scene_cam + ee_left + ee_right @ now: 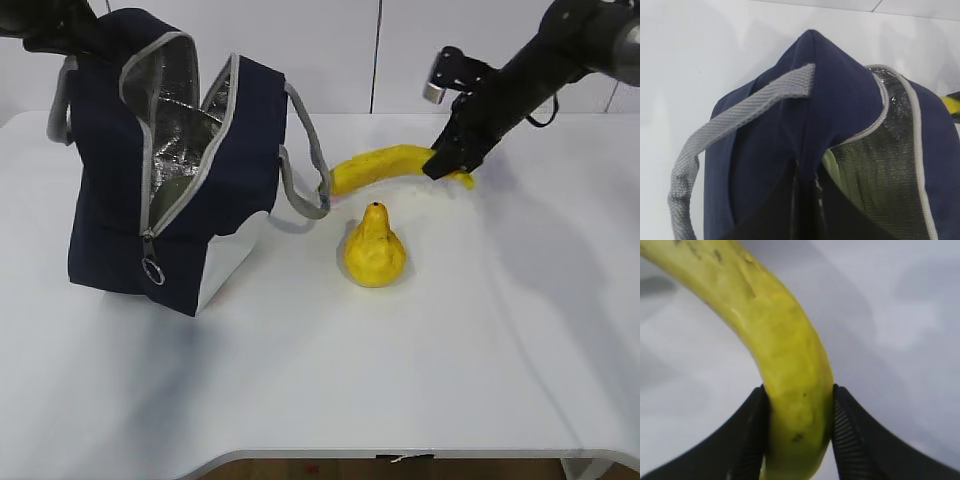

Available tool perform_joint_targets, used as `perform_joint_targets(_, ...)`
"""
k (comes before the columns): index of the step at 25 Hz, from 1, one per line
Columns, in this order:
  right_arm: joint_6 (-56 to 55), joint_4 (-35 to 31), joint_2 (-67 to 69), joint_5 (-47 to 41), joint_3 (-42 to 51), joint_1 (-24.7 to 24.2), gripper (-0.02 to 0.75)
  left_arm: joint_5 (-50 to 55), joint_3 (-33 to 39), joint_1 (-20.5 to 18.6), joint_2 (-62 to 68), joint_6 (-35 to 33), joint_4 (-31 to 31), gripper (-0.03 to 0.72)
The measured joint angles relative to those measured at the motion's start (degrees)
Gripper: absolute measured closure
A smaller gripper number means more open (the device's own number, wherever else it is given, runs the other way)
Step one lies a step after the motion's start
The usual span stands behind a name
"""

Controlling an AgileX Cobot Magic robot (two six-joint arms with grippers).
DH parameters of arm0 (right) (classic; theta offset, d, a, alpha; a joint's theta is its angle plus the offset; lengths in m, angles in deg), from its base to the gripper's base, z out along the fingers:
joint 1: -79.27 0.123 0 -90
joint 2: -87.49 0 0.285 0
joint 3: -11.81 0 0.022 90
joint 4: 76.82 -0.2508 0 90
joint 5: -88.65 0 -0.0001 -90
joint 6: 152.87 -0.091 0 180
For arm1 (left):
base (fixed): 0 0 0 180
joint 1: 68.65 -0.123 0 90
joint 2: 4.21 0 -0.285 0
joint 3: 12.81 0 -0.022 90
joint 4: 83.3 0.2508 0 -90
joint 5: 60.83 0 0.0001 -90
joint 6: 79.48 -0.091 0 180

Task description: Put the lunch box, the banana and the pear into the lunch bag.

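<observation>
Lunch bag: tall boxy navy fabric, upright on the left of the table, zipper undone and mouth gaping; crinkled silver foil lining; grey zipper tape with a ring pull hanging low on the front; grey woven strap handles; white side panel at the lower right corner.
Lunch box: only a pale green sliver shows inside the bag, against the foil, in the left wrist view; shape cannot be told.
Banana: smooth yellow skin with a few dark specks, curved; long axis runs left to right behind the pear, one end near the bag's right strap, the other at the right gripper; the gripped end is lifted off the table.
Pear: squat, bumpy, yellow, standing upright on the table, narrow neck and dark stem pointing up; right of the bag, in front of the banana, apart from both.
Right gripper: black ribbed pads pinching the banana across its width, one on each side.
Left gripper: black fingers close together at the bag's top edge, beside a strap; grip cannot be told.
Table: plain matte white, rounded front corners.
Room: pale wall panels behind the table.
</observation>
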Motion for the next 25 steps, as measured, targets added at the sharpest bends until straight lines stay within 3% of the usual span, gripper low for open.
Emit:
perform_joint_targets(9, -0.65, -10.10, -4.00, -2.22, -0.13, -7.31, 0.429, -0.13, 0.00, 0.00, 0.00, 0.00, -1.34, 0.694)
perform_joint_targets(18, -2.17, -19.12, -6.09, -5.00, -0.13, -8.51, 0.429, -0.13, 0.00, 0.00, 0.00, 0.00, -2.10, 0.694)
perform_joint_targets(25, -18.46, -28.06, -6.09, -5.53, -0.13, -8.51, 0.430, -0.13, 0.00, 0.00, 0.00, 0.00, -3.36, 0.694)
